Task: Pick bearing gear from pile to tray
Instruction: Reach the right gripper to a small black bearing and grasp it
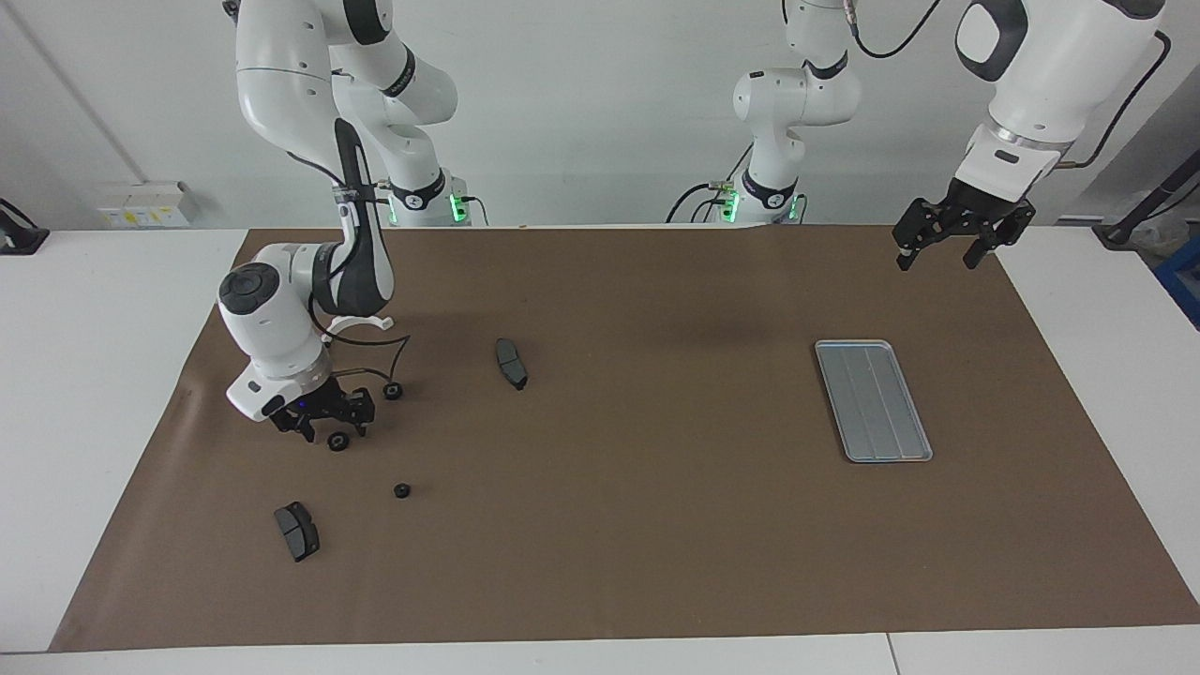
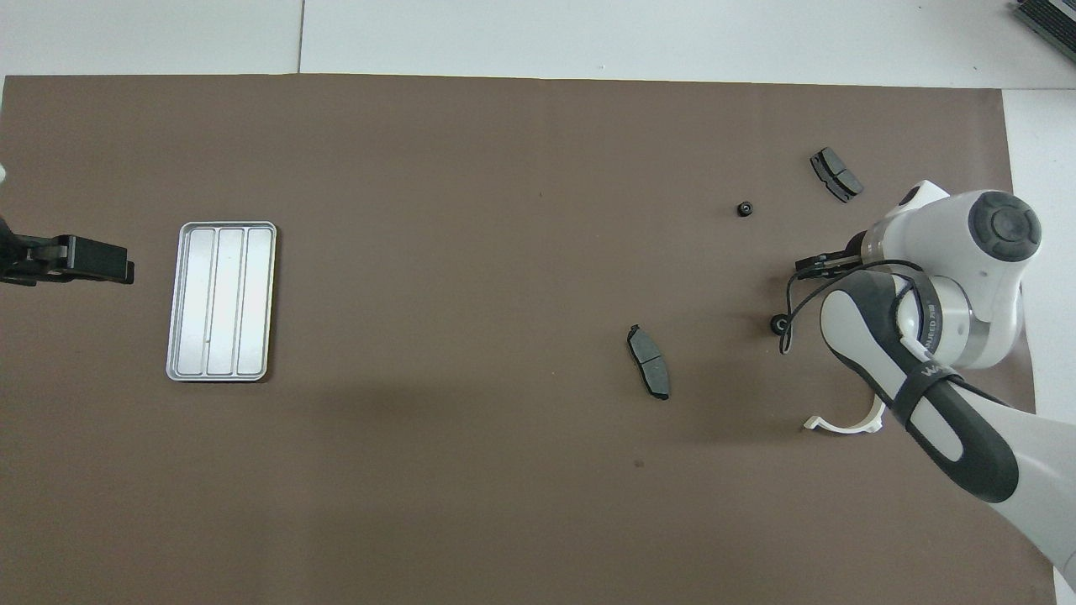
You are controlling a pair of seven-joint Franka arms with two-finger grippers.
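Observation:
The pile lies at the right arm's end of the brown mat: three tiny black gears (image 1: 338, 441) (image 1: 394, 391) (image 1: 402, 490), two dark grey pads (image 1: 511, 363) (image 1: 297, 531) and a white half-ring bracket (image 1: 359, 323). My right gripper (image 1: 330, 427) is low at the mat, open, its fingertips on either side of one gear; I cannot tell whether they touch it. In the overhead view the right gripper (image 2: 820, 265) hides that gear; two gears (image 2: 744, 208) (image 2: 779, 322) show. The silver tray (image 1: 872, 400) (image 2: 223, 300) lies bare toward the left arm's end. My left gripper (image 1: 940, 255) (image 2: 92, 259) waits open, raised beside the tray.
The brown mat (image 1: 656, 525) covers most of the white table. One pad (image 2: 649, 361) lies apart from the others, toward the tray. The right arm's elbow hangs over the bracket (image 2: 843, 423). A black cable loops beside the right gripper.

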